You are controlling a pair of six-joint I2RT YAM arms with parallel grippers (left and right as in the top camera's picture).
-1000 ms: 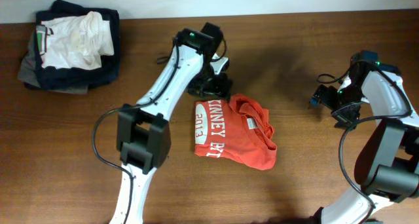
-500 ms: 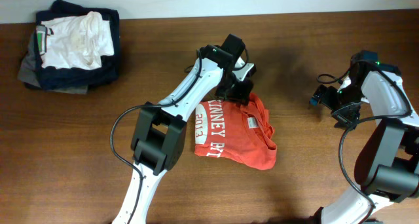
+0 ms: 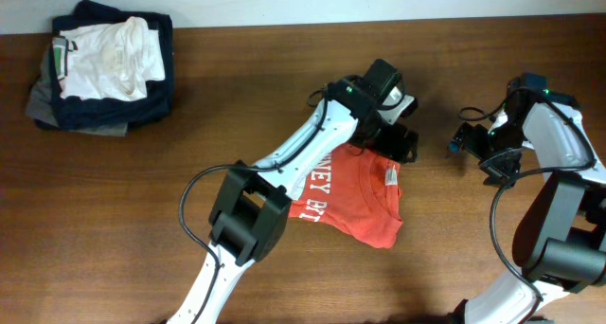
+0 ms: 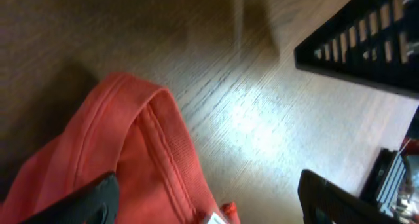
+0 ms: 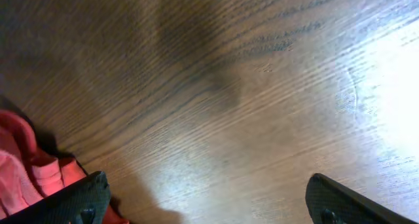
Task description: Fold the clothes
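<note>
The orange-red T-shirt (image 3: 355,196) with white lettering lies crumpled at the table's middle, and its white neck label (image 3: 390,175) shows. My left gripper (image 3: 398,139) hovers over the shirt's far right corner. In the left wrist view it (image 4: 206,185) is open, its fingers straddling the shirt's ribbed collar (image 4: 150,145) and bare wood. My right gripper (image 3: 458,140) is open and empty over bare table to the right of the shirt. The right wrist view shows its fingers (image 5: 206,191) wide apart, with the shirt's edge (image 5: 26,168) at the lower left.
A pile of folded white, navy and grey garments (image 3: 99,63) sits at the back left corner. My left arm (image 3: 303,163) stretches across the shirt's left part. A black part of the right arm (image 4: 366,40) shows close by in the left wrist view.
My left gripper has swept rightward along the shirt's far edge to its right corner. The shirt's collar and label have shifted right with it. The right arm has not moved.
</note>
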